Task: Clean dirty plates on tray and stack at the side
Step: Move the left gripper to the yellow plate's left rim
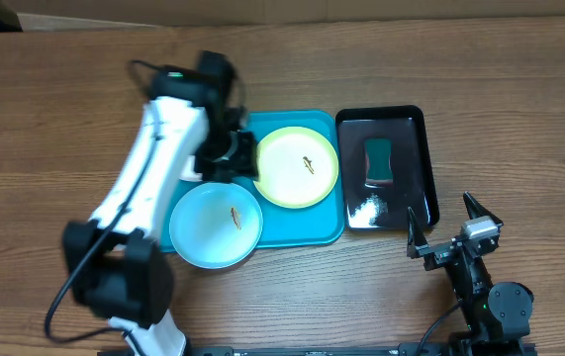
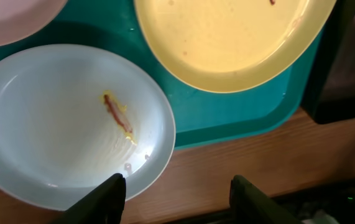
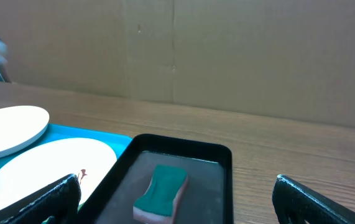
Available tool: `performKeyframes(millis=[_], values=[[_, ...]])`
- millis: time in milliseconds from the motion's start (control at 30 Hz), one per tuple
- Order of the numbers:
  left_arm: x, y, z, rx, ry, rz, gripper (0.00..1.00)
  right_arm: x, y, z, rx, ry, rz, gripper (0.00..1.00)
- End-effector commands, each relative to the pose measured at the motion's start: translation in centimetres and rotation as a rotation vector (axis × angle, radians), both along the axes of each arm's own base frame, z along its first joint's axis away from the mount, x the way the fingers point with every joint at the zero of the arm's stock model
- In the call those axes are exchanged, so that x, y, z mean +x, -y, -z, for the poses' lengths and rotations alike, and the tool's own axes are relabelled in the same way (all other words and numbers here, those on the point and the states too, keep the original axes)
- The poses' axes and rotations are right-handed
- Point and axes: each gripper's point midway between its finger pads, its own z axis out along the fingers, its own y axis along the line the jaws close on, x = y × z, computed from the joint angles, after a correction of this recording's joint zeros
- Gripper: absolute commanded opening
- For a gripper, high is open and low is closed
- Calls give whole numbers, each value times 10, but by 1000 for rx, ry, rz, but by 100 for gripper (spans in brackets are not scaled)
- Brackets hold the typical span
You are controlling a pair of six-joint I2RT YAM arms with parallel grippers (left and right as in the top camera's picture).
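The turquoise tray holds three plates. The yellow plate with a brown smear lies at its right. The pale blue plate, also smeared, lies at the front left and overhangs the rim. The white plate is mostly hidden under my left arm. My left gripper hovers open and empty above the tray between the plates. In the left wrist view its fingers frame the bare table in front of the tray. My right gripper is open and empty near the front right.
A glossy black tray stands right of the turquoise tray and holds a green sponge, which also shows in the right wrist view. The wooden table extends around. A cardboard wall stands behind.
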Motion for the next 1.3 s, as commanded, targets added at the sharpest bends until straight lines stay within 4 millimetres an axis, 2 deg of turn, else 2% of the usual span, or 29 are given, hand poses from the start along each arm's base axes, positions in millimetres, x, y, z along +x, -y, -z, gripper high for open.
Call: performKeyframes(millis=[0, 133, 333, 500, 600, 667, 733, 833, 900, 967, 1067, 1133, 1267], values=[[11, 0, 16, 124, 21, -19, 56, 0, 0, 2, 0, 3, 4, 100], [18, 3, 33, 143, 5, -53, 59, 0, 0, 2, 0, 3, 4, 100], [36, 7, 51, 135, 32, -77, 57, 0, 0, 2, 0, 3, 4, 100], [42, 4, 55, 155, 53, -79, 52, 0, 1, 1, -1, 8, 5, 100], [43, -2, 55, 169, 53, -88, 41, -1, -1, -18, 11, 84, -3, 100], [42, -1, 54, 131, 38, -88, 41, -4, -11, -23, 10, 104, -66, 100], [42, 4, 52, 64, 25, -63, 44, -5, -14, -18, 8, 85, -83, 100], [44, 5, 41, -43, 25, -52, 46, -8, -21, -29, 9, 129, -127, 100], [48, 0, 27, -71, 55, -76, 47, -13, -30, -34, 16, 142, -183, 100], [52, -8, 10, -84, 109, -98, 47, -16, -30, -42, 67, 115, -187, 100], [54, -19, -27, -106, 207, -134, 49, -22, -29, -70, 80, 106, -187, 100], [52, -22, -44, -111, 255, -138, 49, -27, -28, -99, 80, 114, -183, 100], [48, -31, -62, -73, 303, -178, 49, -22, -27, -150, 80, 34, -172, 100]])
